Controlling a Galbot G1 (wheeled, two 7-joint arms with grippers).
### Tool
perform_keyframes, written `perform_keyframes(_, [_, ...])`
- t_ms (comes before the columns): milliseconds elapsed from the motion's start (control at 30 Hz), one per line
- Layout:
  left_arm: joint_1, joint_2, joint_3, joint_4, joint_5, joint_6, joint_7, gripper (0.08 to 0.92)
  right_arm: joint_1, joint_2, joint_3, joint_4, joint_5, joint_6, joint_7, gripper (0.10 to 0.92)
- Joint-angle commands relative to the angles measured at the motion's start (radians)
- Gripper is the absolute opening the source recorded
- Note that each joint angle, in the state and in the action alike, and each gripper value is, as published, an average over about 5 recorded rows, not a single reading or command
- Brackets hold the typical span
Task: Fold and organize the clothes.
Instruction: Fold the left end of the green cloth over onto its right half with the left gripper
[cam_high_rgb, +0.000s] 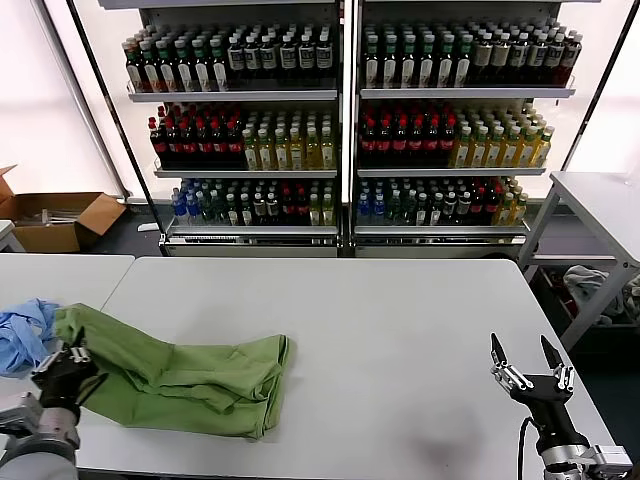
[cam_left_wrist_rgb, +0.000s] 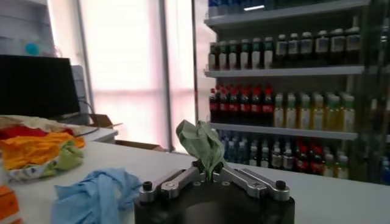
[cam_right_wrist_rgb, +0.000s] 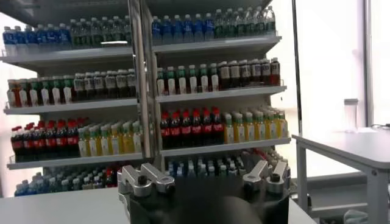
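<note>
light green shirt (cam_high_rgb: 190, 375), light blue garment (cam_high_rgb: 22, 333)

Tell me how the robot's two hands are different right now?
The left gripper has its fingers shut on the green shirt, pinching a bunch of cloth; the right gripper holds nothing, with its fingers spread open. The left gripper sits at the table's left edge near a blue garment; the right gripper waits at the table's right front corner. Both are black and hover well above the table.

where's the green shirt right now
In the head view the green shirt lies crumpled on the white table's near-left part, beside the light blue garment; the left gripper pinches its left end.
</note>
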Motion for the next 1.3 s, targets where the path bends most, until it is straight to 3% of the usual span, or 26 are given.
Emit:
perform_keyframes(33, [-0.123,-0.029,0.345,-0.051,0.132,0.059,-0.002,0.108,0.0,0.005,0.007,0.004,-0.003,0.001,0.001,0.823])
perform_keyframes(433, [-0.157,-0.071,0.603,0.004,0.304,0.057,0.0,0.108,0.016,0.008,-0.007,0.003,-0.01,0.001,-0.001,0.823])
perform_keyframes(1100, [-0.213,-0.106,0.714,0.195,0.398,-0.009,0.047,0.111,0.007,0.012,-0.026,0.006,-0.041,0.017,-0.013,0.823])
perform_keyframes(1300, [-0.218,-0.084,0.795,0.167,0.49,-0.074,0.08,0.233,0.021,0.014,-0.033,0.011,-0.049,0.013,-0.013,0.823])
